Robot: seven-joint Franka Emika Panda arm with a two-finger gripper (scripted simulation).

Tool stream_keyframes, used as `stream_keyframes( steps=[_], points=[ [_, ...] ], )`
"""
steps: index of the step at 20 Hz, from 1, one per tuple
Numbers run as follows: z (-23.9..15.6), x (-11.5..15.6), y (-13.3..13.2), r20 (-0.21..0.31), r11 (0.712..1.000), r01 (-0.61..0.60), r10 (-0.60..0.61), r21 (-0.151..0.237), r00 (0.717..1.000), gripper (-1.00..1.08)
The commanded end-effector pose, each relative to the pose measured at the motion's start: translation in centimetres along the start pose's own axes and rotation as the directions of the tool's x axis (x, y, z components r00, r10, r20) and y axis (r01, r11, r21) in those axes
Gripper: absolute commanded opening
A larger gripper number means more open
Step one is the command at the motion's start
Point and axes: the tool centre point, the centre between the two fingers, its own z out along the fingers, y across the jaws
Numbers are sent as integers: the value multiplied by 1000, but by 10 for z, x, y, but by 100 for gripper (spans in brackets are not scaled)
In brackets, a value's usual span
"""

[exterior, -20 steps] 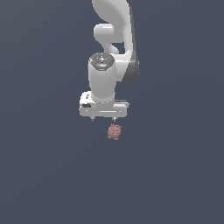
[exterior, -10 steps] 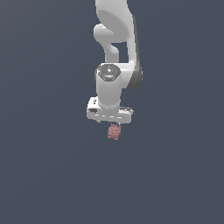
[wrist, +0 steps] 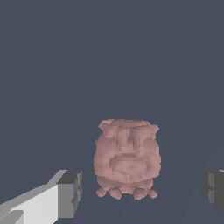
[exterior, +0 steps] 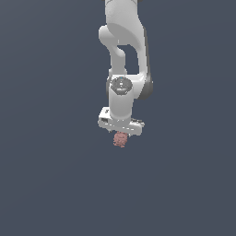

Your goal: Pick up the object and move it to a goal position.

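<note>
Though half-hidden outside, pink object [wrist: 127,162] plain at wrist, untouched between wide-apart fingers [wrist: 69,193] of claw [exterior: 120,133]

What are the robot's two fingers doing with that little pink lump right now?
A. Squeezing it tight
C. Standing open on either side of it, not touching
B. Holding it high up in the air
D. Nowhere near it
C. In the wrist view the pink lump sits between the two fingers, with dark gaps showing on both sides, so the gripper is open around it.
</note>
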Motion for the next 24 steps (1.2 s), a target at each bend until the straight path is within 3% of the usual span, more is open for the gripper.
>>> stream_keyframes(
  steps=[1, 8, 23, 24],
  points=[
    [4, -1, -2, -1, 1000, -17, 17, 2, 1000, 100],
    [8, -1, -3, 0, 1000, -18, 18, 2, 1000, 100],
    [56, -2, -3, -1, 1000, -22, 22, 3, 1000, 100],
    [56, -2, -3, -1, 1000, -22, 22, 3, 1000, -100]
  ],
)
